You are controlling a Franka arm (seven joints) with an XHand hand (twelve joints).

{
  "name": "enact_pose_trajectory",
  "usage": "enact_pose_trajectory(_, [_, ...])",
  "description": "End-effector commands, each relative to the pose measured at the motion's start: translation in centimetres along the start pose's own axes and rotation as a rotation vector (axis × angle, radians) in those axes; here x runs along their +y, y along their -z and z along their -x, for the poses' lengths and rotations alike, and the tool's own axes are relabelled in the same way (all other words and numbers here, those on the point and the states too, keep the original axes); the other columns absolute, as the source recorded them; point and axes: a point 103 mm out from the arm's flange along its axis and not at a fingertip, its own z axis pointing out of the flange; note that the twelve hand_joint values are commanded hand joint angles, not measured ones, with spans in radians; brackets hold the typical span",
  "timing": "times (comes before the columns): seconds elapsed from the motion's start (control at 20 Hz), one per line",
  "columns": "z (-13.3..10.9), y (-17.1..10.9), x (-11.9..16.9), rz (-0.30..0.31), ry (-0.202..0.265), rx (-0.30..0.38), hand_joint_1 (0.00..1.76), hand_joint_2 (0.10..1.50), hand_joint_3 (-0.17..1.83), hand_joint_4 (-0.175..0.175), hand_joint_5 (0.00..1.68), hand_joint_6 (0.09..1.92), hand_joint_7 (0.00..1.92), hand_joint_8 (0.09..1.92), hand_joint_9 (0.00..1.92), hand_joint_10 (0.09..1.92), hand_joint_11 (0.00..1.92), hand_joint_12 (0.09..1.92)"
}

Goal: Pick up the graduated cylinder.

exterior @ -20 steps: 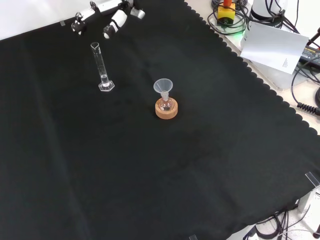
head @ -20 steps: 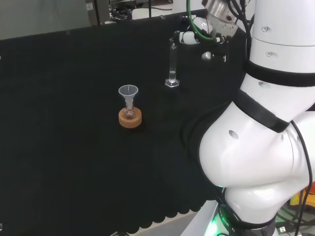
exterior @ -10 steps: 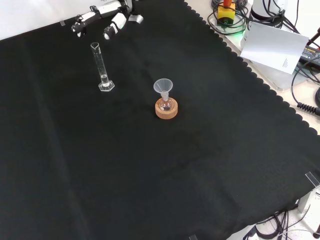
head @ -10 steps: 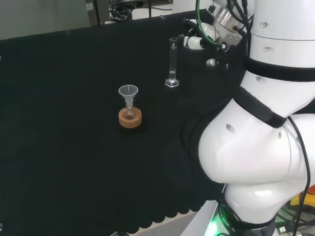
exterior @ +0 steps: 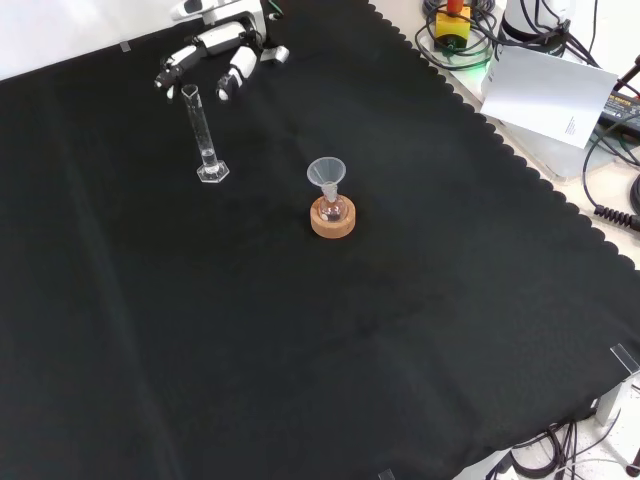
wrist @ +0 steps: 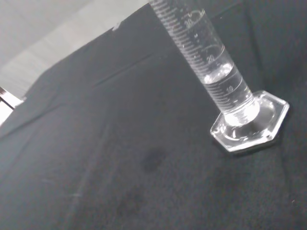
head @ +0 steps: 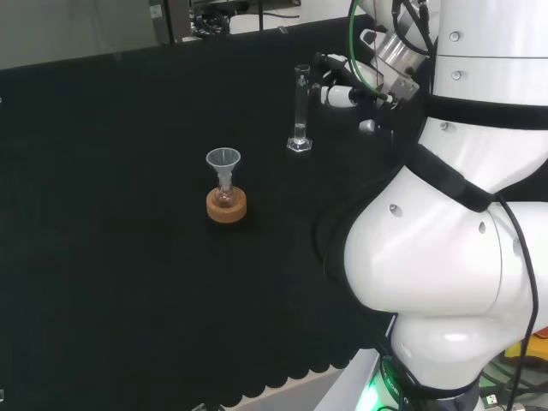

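A tall clear graduated cylinder (head: 300, 107) (exterior: 203, 133) stands upright on its hexagonal foot on the black cloth. The wrist view brings it close: the cylinder (wrist: 211, 67) has a little clear liquid at its bottom. My hand (head: 342, 86) (exterior: 218, 50) hovers just to the right of the cylinder's upper part in the head view, and just behind its top in the front view. Its fingers are spread and relaxed, open, a small gap away from the glass, and they hold nothing.
A small flask with a clear funnel (head: 223, 163) (exterior: 326, 175) in its neck sits on a cork ring (head: 227, 205) (exterior: 332, 218), nearer the cloth's middle. The arm's white links (head: 454, 214) rise at the right of the head view. Cables and a paper sheet (exterior: 550, 85) lie beyond the cloth's edge.
The hand has come down a little, from beside the cylinder's top to level with its upper part. The cylinder and the flask have not moved.
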Motion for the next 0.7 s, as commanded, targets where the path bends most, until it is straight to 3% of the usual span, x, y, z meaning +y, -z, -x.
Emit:
enact_pose_trajectory(0.05, [0.5,-2.3,0.8,0.033,0.045,0.178,0.85,1.07,-0.16,-0.028,0.3,0.09,0.2,0.63,0.42,0.65,0.22,1.34])
enact_pose_trajectory(0.25, [0.5,-3.1,1.4,0.049,0.067,0.263,0.93,1.05,-0.17,-0.029,0.33,0.09,0.22,0.63,0.43,0.64,0.22,1.33])
enact_pose_trajectory(0.7, [-0.4,-4.3,2.3,0.064,0.122,0.352,0.93,1.02,-0.17,-0.031,0.36,0.09,0.23,0.62,0.45,0.63,0.24,1.32])
